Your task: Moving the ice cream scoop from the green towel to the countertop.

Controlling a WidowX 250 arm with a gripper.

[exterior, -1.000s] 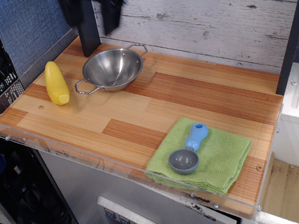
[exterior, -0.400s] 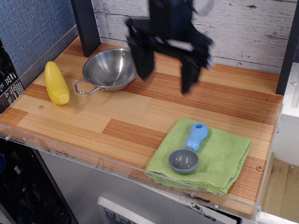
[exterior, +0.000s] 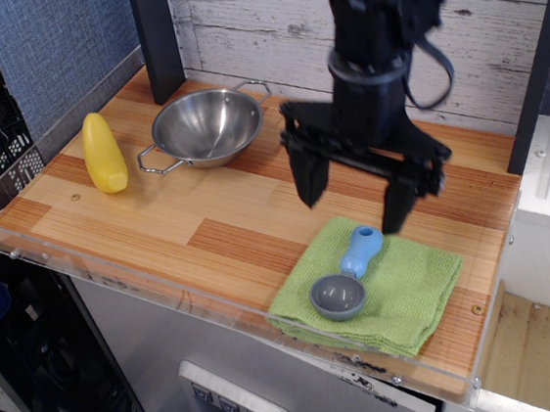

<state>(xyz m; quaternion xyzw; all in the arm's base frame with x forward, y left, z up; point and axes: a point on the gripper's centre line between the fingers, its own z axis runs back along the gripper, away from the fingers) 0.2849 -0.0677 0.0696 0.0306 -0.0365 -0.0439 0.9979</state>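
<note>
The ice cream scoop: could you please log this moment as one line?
gripper: open, above ice cream scoop | scoop: on green towel, ungrasped | phase: approach

The small grey-bowled, blue-handled plastic ice cream scoop (exterior: 349, 275) lies on the square lime-green woven towel (exterior: 409, 290) at the front right of the planked wooden countertop (exterior: 187, 215), with the two-handled steel bowl (exterior: 207, 127) behind-left and the yellow plastic corn-shaped piece (exterior: 104, 152) left of it.

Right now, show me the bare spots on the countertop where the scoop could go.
Widest bare patch: the countertop planks between the yellow object, steel bowl and green towel. Another strip runs behind the towel toward the back wall, under the open end effector. It is crowded on the towel, where the ice cream scoop lies.
</note>
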